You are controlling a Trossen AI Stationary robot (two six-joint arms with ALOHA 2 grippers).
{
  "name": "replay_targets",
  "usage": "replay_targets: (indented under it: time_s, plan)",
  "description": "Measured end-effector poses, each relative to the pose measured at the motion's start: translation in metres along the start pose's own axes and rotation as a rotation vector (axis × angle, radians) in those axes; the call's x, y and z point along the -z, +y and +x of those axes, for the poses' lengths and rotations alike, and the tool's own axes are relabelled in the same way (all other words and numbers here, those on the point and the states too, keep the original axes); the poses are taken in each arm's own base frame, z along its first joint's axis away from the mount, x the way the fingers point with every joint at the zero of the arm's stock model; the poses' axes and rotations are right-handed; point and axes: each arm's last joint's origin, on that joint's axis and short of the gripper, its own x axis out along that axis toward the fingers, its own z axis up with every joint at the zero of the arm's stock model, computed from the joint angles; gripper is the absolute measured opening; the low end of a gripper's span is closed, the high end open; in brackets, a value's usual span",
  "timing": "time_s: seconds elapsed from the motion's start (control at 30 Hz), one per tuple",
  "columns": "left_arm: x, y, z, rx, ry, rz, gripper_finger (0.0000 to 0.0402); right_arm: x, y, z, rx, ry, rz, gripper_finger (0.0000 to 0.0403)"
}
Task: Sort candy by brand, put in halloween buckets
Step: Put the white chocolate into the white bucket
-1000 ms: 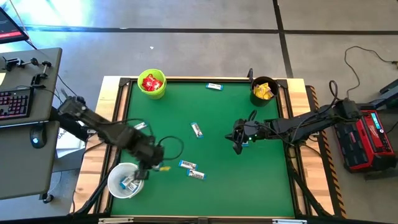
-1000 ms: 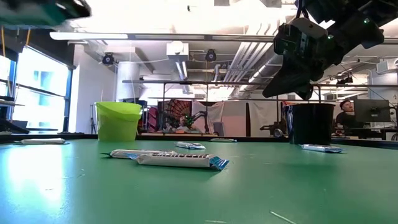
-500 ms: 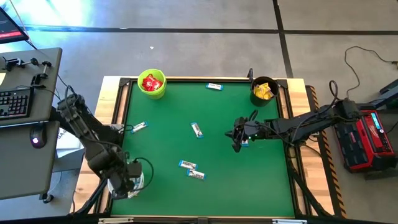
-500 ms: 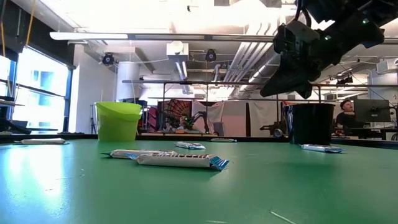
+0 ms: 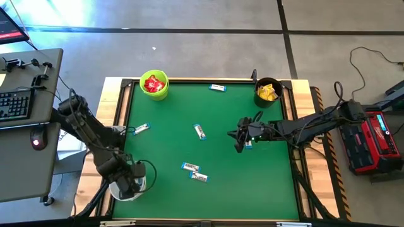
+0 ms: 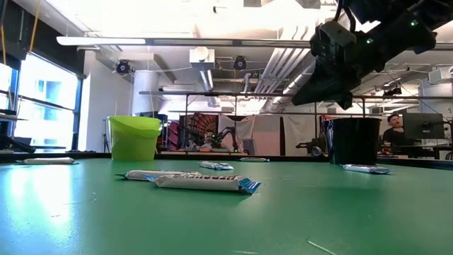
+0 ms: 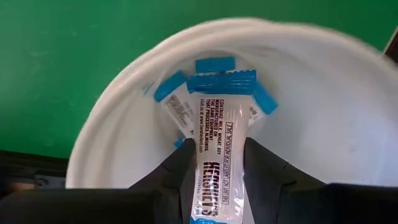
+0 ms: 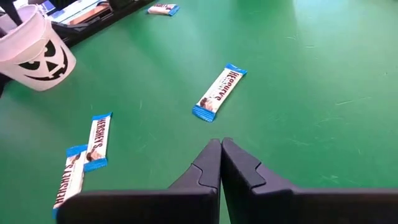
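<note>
only the left wrist view shows the left gripper pinching a white-and-blue bar over the white bucket. the right gripper, closed and empty, hovers mid-table.

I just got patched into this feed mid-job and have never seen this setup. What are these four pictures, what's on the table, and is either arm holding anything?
Two dark robot arms work at a green table. One picture looks straight down, one looks level across the table, and two come from cameras on the arms' wrists. The left pincer holds a white-and-blue bar over the white bucket, which already has bars inside. The right pincer is shut, empty, above mid-table. Six bars lie loose, one at. The green bucket holds red packets, the black bucket yellow ones.
</note>
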Motion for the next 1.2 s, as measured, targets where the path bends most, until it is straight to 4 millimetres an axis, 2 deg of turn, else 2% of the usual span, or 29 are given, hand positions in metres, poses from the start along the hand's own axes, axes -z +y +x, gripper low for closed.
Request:
replay_targets:
  time_s: [0.6, 0.8, 1.0, 1.1, 1.2]
  plan:
    - [0.003, 0.001, 0.0, 0.042, 0.106, 0.1, 0.017, 0.0, -0.001, 0.0, 0.035, -0.017, 0.075, 0.0]
    - [0.001, -0.006, -0.024, 0.065, 0.093, 0.197, 0.0181, 0.0, -0.001, 0.0, 0.036, -0.014, 0.076, 0.0001]
    - [-0.008, -0.007, -0.063, 0.071, 0.053, 0.226, 0.0181, 0.0, -0.001, 0.0, 0.033, -0.018, 0.075, 0.0001]
    - [-0.019, -0.007, -0.078, 0.105, -0.012, 0.23, 0.0182, 0.0, -0.001, 0.0, 0.032, -0.02, 0.058, 0.0001]
    - [-0.036, -0.002, -0.083, 0.126, -0.062, 0.199, 0.0182, -0.001, -0.001, 0.0, 0.031, -0.022, 0.058, 0.0001]
